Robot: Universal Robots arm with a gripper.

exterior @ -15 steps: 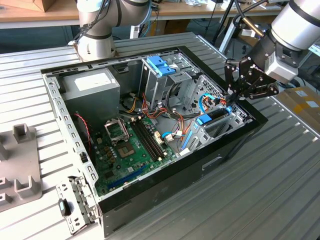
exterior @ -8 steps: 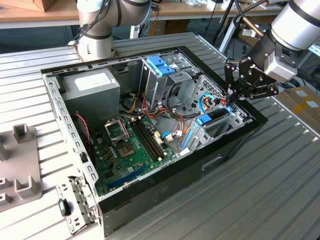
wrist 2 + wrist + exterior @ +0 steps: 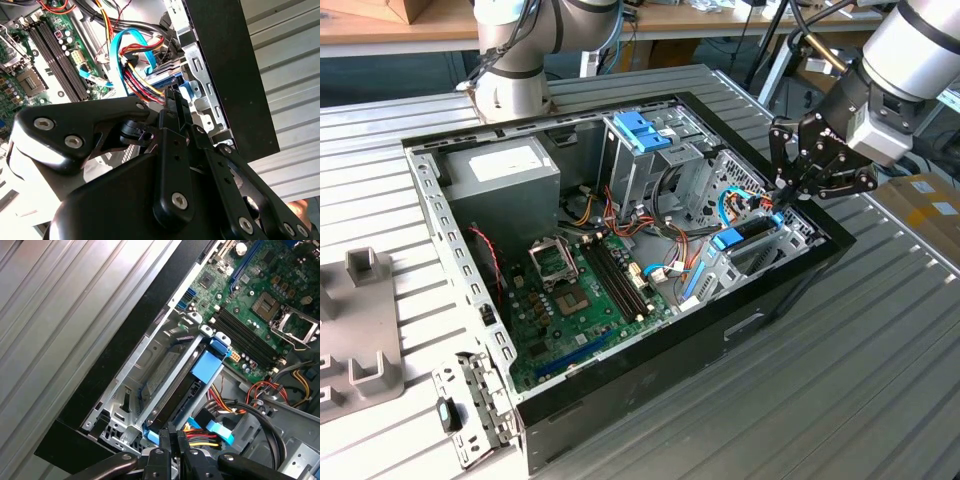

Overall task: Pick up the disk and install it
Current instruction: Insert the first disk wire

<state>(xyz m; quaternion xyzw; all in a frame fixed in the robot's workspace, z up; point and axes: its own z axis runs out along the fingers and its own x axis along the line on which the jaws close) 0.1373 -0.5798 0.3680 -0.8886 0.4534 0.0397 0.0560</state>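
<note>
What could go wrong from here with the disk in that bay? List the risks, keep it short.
1. The gripper works right beside the red and yellow wires and the blue cable; it could snag them or pull a plug.
2. The disk lies in a narrow metal bay; if slightly skewed, it may jam on the rails.
3. The gripper's linkage is close to the black case wall and might strike it.

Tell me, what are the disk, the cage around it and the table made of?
The disk looks like dark, smooth metal with a blue plastic frame; its blue tab has a matte, molded look. The cage around it seems to be bare sheet metal: silvery, thin, punched with holes. The table looks like ribbed aluminium, pale grey with long grooves. The gripper looks like black painted metal, bolted together.
</note>
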